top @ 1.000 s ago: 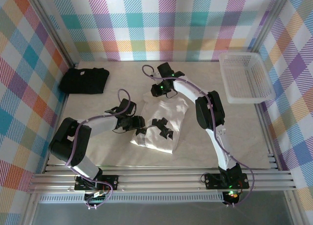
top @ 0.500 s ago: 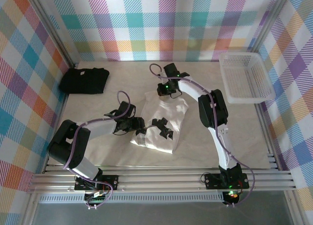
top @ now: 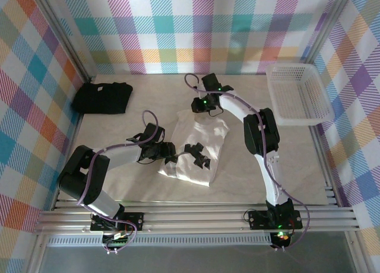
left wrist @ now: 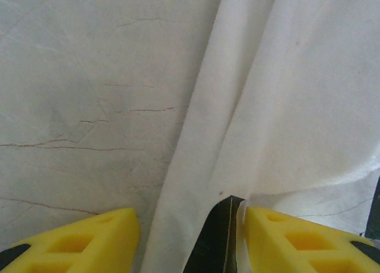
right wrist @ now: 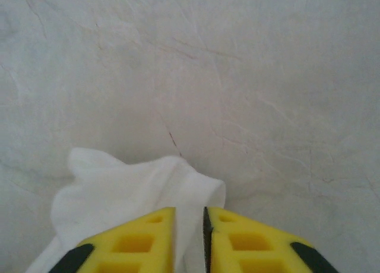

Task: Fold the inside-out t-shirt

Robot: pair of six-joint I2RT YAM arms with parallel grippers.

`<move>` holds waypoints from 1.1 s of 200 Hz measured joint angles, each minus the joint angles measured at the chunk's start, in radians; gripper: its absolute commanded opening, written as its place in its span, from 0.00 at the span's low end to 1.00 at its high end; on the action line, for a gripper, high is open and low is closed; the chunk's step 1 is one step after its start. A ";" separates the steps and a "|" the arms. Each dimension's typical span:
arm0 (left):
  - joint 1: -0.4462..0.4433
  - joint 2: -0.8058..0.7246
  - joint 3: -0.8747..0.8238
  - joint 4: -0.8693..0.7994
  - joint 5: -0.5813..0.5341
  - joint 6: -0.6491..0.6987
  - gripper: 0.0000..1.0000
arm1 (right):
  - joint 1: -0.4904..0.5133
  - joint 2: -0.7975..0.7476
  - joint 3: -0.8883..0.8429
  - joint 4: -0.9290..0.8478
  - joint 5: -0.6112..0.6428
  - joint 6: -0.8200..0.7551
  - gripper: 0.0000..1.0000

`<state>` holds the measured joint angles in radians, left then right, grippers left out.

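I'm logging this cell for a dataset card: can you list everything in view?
inside-out t-shirt: one, white, table centre, partly folded
black t-shirt: one, black, far left corner
basket: one, white plastic, far right corner
black patches: several, on the white shirt, unclear what
table: one, pale marble look
left gripper: yellow fingers apart, astride the shirt's left edge
right gripper: yellow fingers a narrow gap apart at the shirt's far corner; grip unclear

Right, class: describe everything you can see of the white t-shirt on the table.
The white t-shirt is soft cotton-looking cloth with black patches, lying crumpled and partly folded on the marbled table between the arms. Its far corner is at the nearly closed fingers of the right pincer, though whether they grip it is unclear; the open left pincer straddles a folded ridge along its left edge.
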<state>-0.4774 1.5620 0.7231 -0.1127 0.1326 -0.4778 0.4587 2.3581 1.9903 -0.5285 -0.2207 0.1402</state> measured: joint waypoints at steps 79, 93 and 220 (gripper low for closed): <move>-0.008 -0.074 0.108 -0.127 -0.114 0.025 0.55 | -0.003 -0.388 -0.387 0.067 -0.008 -0.019 0.36; -0.008 -0.057 0.157 -0.093 -0.076 0.030 0.53 | -0.014 -0.470 -0.481 0.097 -0.026 -0.001 0.37; 0.054 0.492 0.613 -0.009 0.091 0.124 0.35 | -0.171 -0.277 -0.561 0.109 -0.111 0.146 0.34</move>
<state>-0.4236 2.0537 1.3361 -0.1215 0.2234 -0.3538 0.2882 2.0811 1.4292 -0.4191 -0.3317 0.2863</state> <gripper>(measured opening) 0.355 0.348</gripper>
